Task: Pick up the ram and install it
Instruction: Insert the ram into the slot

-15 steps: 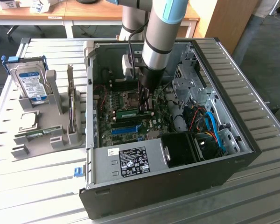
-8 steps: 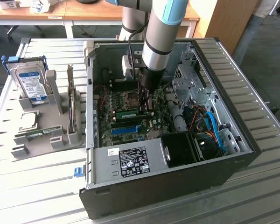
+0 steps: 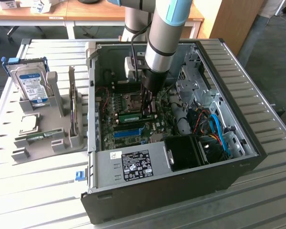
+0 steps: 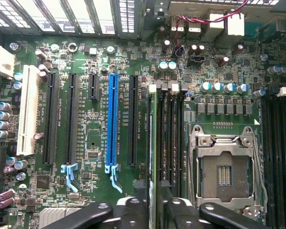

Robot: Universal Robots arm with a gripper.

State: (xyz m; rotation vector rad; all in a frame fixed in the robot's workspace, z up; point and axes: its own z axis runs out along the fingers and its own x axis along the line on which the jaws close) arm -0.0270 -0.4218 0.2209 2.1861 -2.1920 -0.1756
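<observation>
Straddling the ram (image 4: pixel 153 143), seated edge-up in a slot (image 4: pixel 152 88) on the motherboard (image 4: pixel 93 138), with end effector (image 4: pixel 156 204) slightly parted, not clamping it.

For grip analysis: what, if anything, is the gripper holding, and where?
Cannot tell: the gripper straddles one end of the ram, standing in a slot.

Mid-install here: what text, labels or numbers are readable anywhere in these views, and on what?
Nothing legible.
Black-and-white sticker on the silver power supply box: print too small.
Blue-and-white label on the hard drive in the grey rack: blurred.
White lettering on the green motherboard beside its long blue slot: too small.
</observation>
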